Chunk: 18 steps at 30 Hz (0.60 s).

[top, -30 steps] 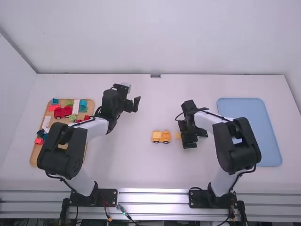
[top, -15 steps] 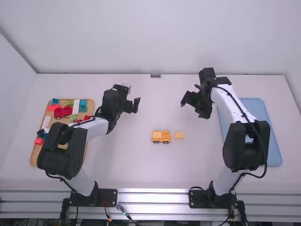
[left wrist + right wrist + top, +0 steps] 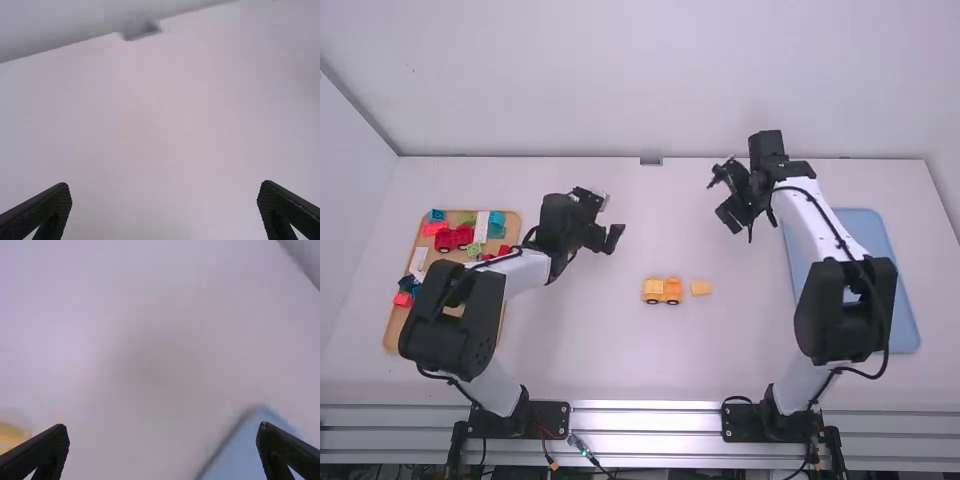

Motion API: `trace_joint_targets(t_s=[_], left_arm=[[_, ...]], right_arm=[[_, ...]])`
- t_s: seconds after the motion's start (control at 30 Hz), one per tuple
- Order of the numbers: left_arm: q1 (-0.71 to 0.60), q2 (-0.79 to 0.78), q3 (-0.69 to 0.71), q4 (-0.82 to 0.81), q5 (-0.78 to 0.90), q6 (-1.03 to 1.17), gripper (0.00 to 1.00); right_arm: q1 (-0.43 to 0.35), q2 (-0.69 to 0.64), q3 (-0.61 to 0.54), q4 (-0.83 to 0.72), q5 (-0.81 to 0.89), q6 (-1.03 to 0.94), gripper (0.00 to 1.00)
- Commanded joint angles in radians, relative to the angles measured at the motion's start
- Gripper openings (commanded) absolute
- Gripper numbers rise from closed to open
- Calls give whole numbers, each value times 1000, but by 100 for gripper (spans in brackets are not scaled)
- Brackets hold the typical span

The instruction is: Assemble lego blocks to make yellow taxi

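In the middle of the table stands a yellow wheeled block assembly [image 3: 662,290], with a small yellow block [image 3: 701,288] lying just right of it, apart from it. Left of and beyond them, my left gripper [image 3: 612,232] hangs over the table; in the left wrist view the left gripper [image 3: 165,205] has widely parted fingers and nothing between them. Farther up on the right is my right gripper [image 3: 718,196], away from both yellow pieces. The right wrist view shows the right gripper [image 3: 163,445] open and holding nothing, with a blurred yellow piece [image 3: 11,436] at the lower left.
A wooden tray [image 3: 393,330] with red, blue, green and white blocks lies at the far left, partly beneath the left arm. A blue tray [image 3: 890,290] lies at the right, partly behind the right arm. A wall borders the table's far edge.
My right gripper has risen away from beside the small yellow block, toward the table's far side, uncovering that block. The left gripper has shifted slightly right and tilted. The yellow pieces have stayed in place.
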Motion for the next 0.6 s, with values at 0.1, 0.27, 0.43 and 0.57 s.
trace_joint_targets(t_s=[0.1, 0.27, 0.43, 0.57], left_arm=[[-11, -2, 23, -112, 582, 518, 100], [-11, 21, 23, -220, 776, 758, 99], [-13, 92, 23, -195, 875, 788, 99], [-37, 161, 23, -128, 908, 788, 99]], right_arm=[[-21, -12, -77, -140, -566, -673, 99], [-71, -12, -206, -106, -776, -868, 99], [-118, -11, -383, 108, -850, -811, 99], [-129, -10, -504, 303, -867, -702, 99]])
